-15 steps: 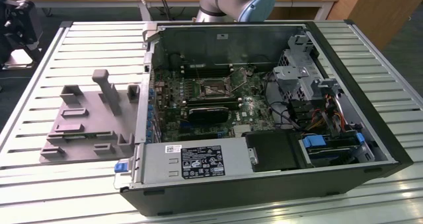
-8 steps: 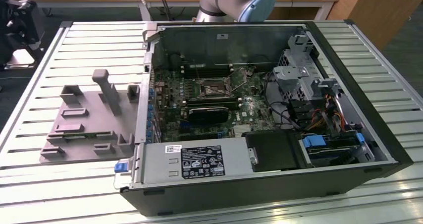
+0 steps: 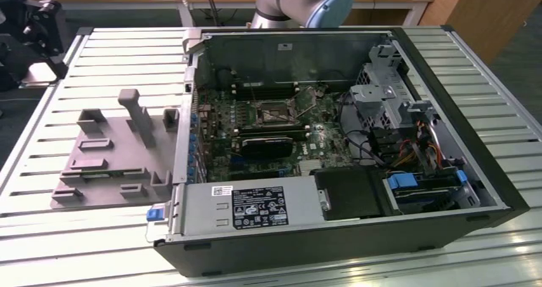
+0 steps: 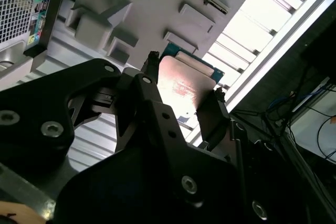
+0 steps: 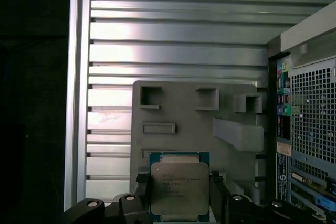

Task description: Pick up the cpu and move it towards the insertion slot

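Observation:
The cpu point(image 5: 179, 187) is a small square chip with a silver top and a green rim. It sits between the two black fingers point(image 5: 143, 195) of my gripper point(image 5: 179, 195), which is shut on it. In the second wrist view the cpu point(image 4: 185, 80) shines pinkish between the fingers point(image 4: 148, 69) of the gripper point(image 4: 181, 90). It hangs well above the grey fixture plate point(image 5: 184, 114), over one edge of it. The insertion slot point(image 3: 273, 111), a silver-framed socket with a dark centre, lies on the green board inside the open computer case.
The grey fixture plate point(image 3: 110, 153) with raised blocks lies on the slatted metal table point(image 3: 101, 58), at the exterior view's left of the black case point(image 3: 474, 173). The case's perforated rear panel point(image 5: 310, 124) stands beside the plate. The arm's base point(image 3: 301, 1) rises behind the case.

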You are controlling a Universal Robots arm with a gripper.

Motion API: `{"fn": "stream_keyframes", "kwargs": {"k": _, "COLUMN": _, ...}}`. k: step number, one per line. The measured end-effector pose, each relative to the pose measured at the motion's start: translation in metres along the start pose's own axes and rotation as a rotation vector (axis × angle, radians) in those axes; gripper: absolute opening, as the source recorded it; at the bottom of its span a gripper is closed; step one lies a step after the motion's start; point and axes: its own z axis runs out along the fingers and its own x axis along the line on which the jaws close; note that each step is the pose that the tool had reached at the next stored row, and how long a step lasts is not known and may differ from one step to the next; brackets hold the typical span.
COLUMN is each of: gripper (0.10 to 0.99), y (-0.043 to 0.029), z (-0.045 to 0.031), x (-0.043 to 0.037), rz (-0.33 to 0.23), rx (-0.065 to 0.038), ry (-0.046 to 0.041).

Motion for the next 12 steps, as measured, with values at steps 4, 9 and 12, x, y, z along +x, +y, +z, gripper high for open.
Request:
{"fn": "stream_keyframes", "kwargs": {"k": 4, "gripper": 0.537, "y": 0.0000, "z": 0.0003, "x": -0.0091, "rz": 0.000, "rx": 0.000, "ry": 0.0000}}
{"fn": "stream_keyframes", "kwargs": {"k": 9, "gripper": 0.537, "y": -0.0001, "z": 0.0005, "x": -0.0221, "rz": 0.000, "rx": 0.000, "ry": 0.0002}}
{"fn": "stream_keyframes", "kwargs": {"k": 12, "gripper": 0.537, "y": 0.0000, "z": 0.0008, "x": -0.0307, "rz": 0.000, "rx": 0.000, "ry": 0.0001}}
